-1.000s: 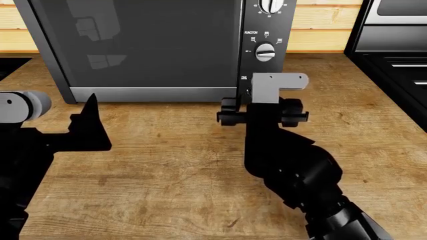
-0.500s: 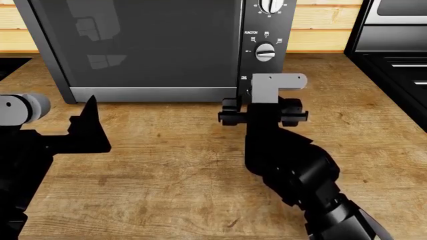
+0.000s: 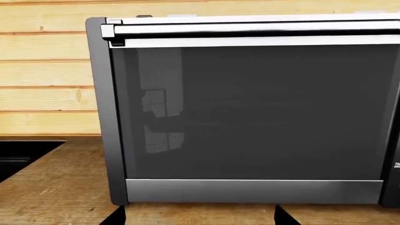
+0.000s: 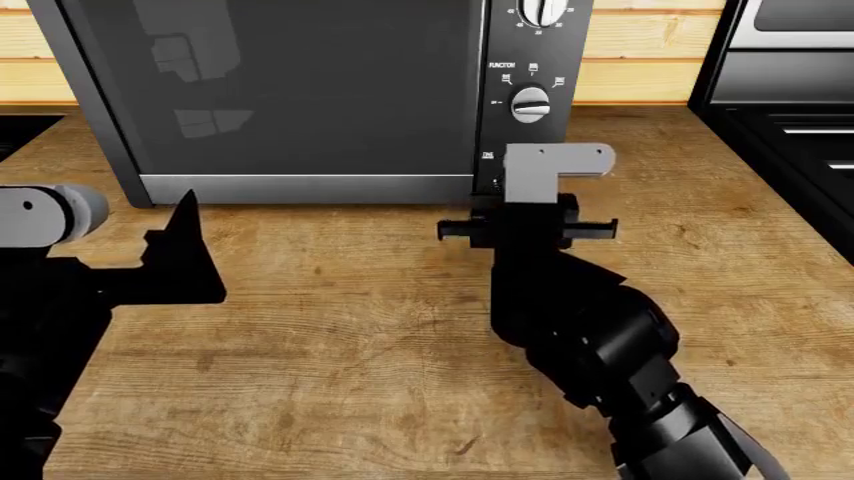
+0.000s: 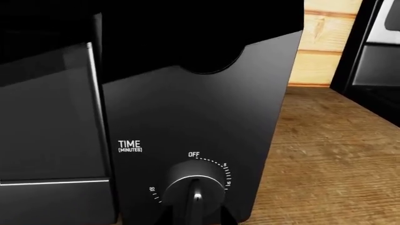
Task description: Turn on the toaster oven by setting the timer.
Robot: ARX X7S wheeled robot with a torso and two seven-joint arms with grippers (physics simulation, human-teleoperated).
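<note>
Fingers drawn closer together since half a second ago, right end effector (image 4: 527, 205), otherwise at the same place, pressed up to the lower corner of the black panel on the toaster oven (image 4: 294, 90). Probably drawn in in order to twist the timer (image 5: 196, 190), seen very close in the right wrist view under the "TIME" label, with "OFF" just above it. Cannot tell whether clenched on this knob yet: fingers partly hidden behind the grey bracket from the head, and only dark shapes beside the knob from the wrist. Kept well apart, left end effector (image 3: 198, 219), released, tips spread before the glass door and low over the wooden surface (image 4: 347, 300), likely parked so as not to disturb. Untouched above, FUNCTION knob (image 4: 530, 103).
</note>
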